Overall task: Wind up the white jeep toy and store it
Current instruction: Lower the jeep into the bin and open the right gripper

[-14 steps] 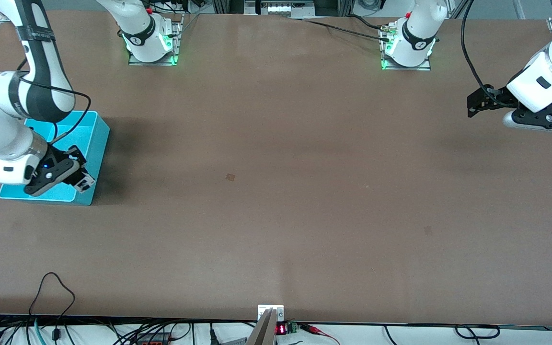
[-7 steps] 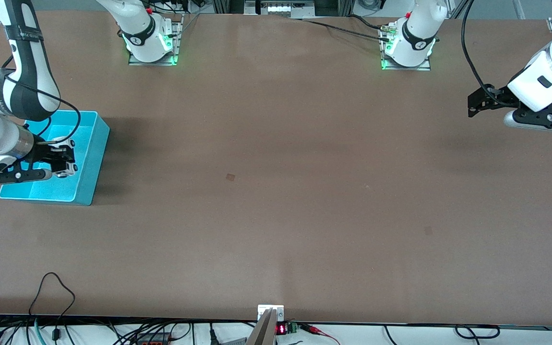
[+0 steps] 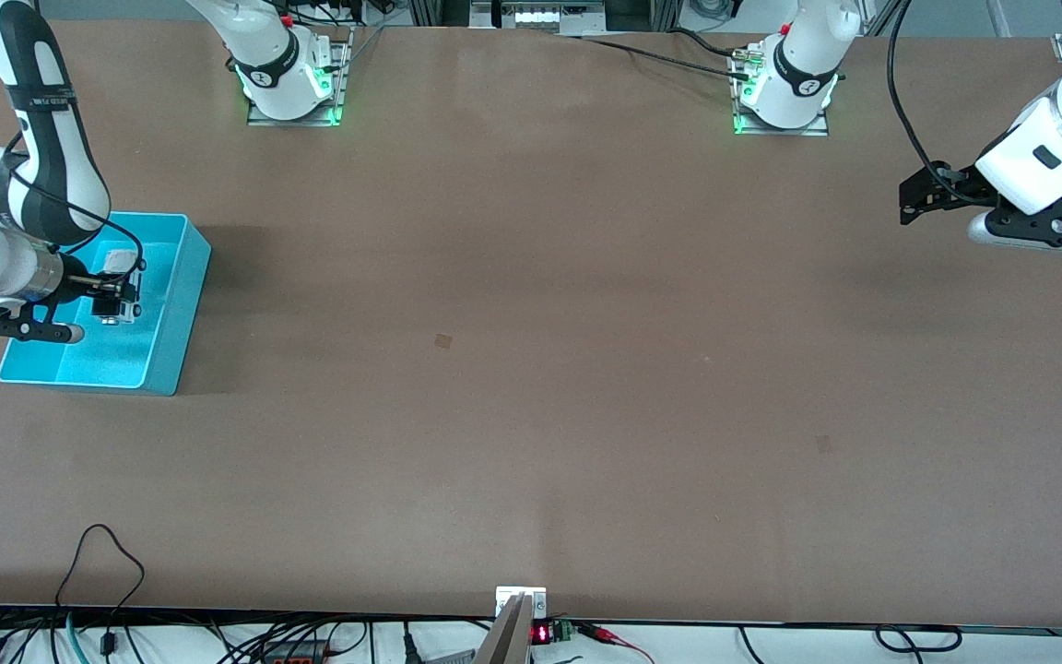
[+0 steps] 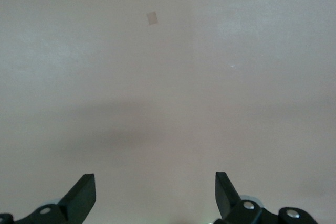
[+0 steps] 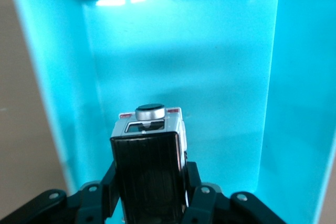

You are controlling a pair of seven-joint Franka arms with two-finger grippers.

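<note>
Gripping white jeep toy [image 5: 150,150], right end effector [image 3: 116,300] over turquoise bin [image 3: 182,314]

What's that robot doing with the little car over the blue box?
The right gripper is holding the white jeep toy between its fingers, just over the inside of the turquoise bin at the right arm's end of the table. The car has not been let go yet. The left gripper waits open above bare table at the left arm's end, holding nothing.

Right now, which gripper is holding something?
The right gripper, over the turquoise bin, shut on the white jeep toy; the left gripper waits open.
</note>
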